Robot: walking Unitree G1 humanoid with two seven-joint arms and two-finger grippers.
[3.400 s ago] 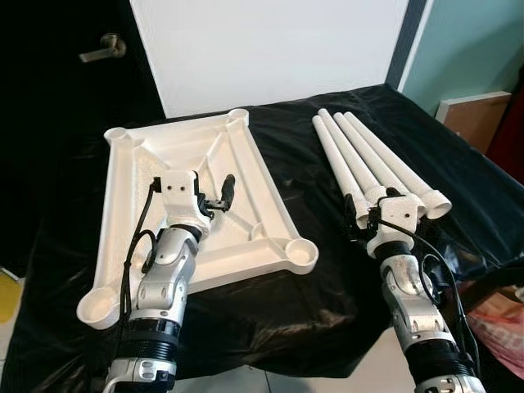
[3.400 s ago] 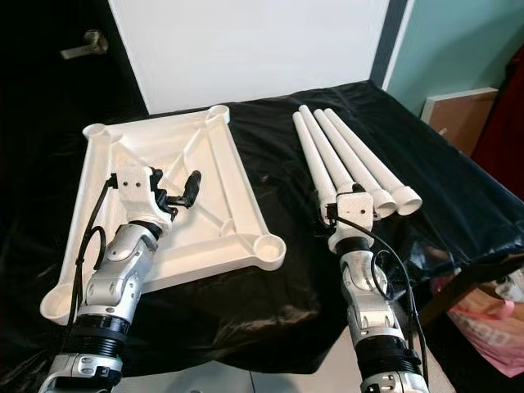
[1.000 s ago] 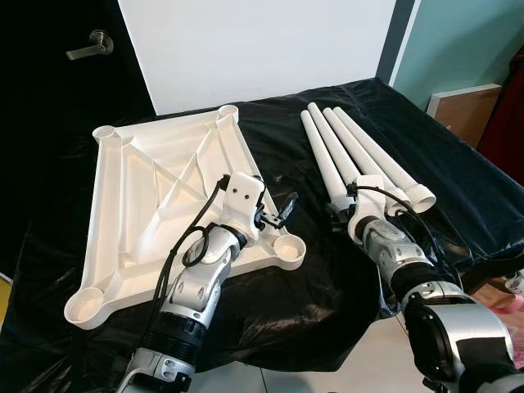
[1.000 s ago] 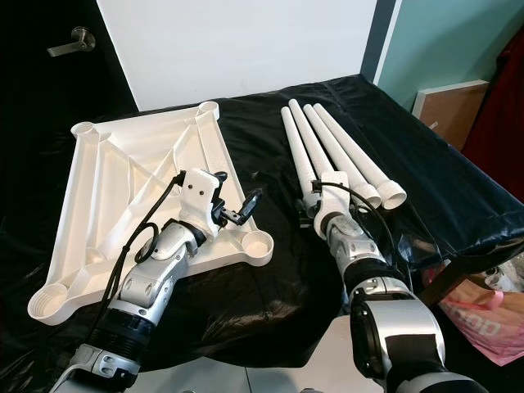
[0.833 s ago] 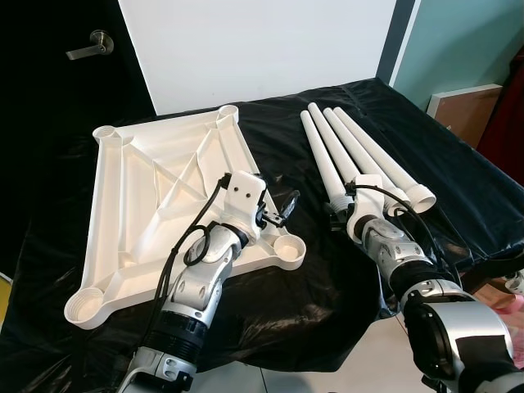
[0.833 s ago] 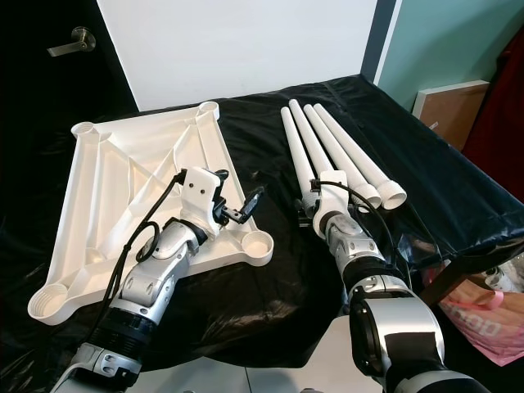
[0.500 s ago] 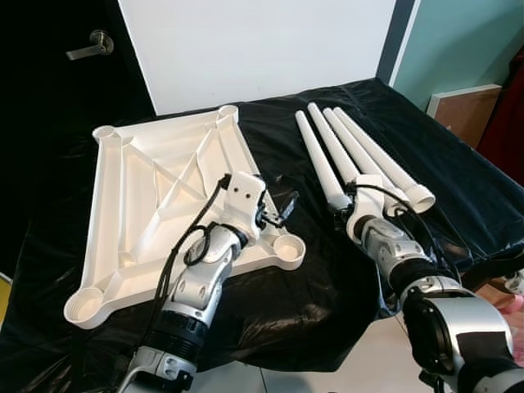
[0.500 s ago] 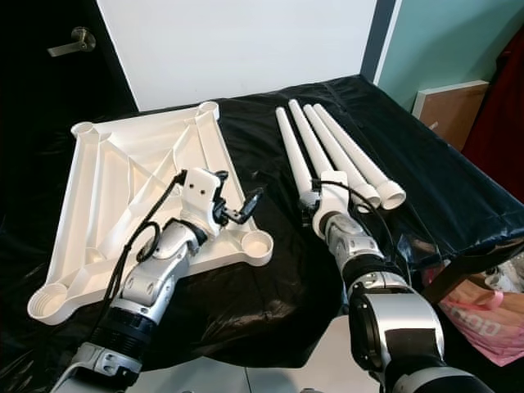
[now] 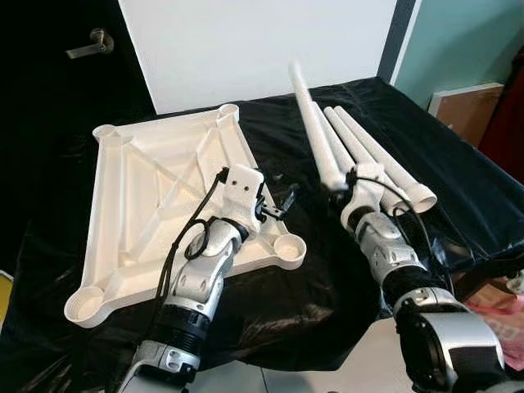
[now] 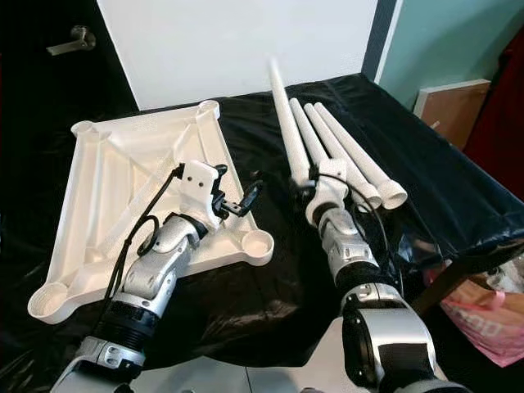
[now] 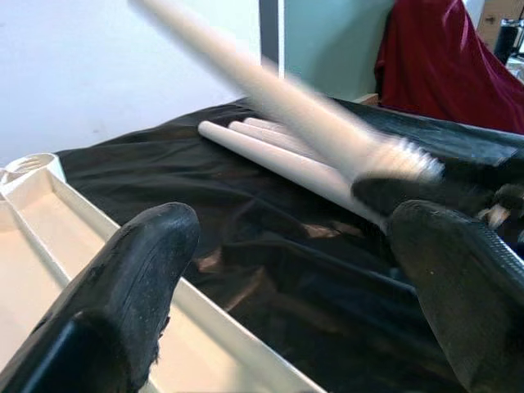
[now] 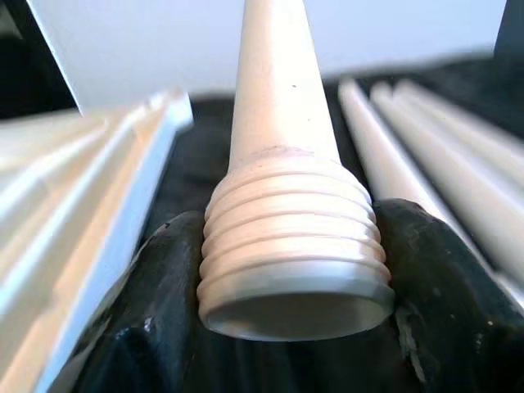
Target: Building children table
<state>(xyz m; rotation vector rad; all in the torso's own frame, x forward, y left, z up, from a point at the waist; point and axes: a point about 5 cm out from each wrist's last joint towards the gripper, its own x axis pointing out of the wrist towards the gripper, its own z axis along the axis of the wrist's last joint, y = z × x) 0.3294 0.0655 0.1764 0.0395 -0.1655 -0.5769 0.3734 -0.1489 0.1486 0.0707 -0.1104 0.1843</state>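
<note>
The right hand (image 9: 338, 187) was clenched on the threaded end of one white leg (image 9: 309, 123), and that leg had just come up off the black cloth (image 9: 458, 172). Half a second earlier it lay flat with the other three; now its thin end tilted up and away toward the white wall, while the thick end sat between the black fingers (image 12: 426, 270), one on each side of the threads. The three remaining legs (image 9: 372, 155) lay side by side on the cloth just to the right of the raised one, their wide ends toward the robot. The table top (image 9: 155, 196) lay upside down on the left half of the cloth, ribs up, with a round socket (image 9: 288, 246) at each corner. The left hand (image 9: 274, 205) hovered released, its fingers (image 11: 139, 270) spread wide, above the edge of the table top near the closest right-hand socket, holding nothing. The lift likely meant the first leg was now picked and ready to be carried over; no leg stood in a socket yet, so the build was at its start. Next, the threaded end would probably need turning down to meet that near socket.
</note>
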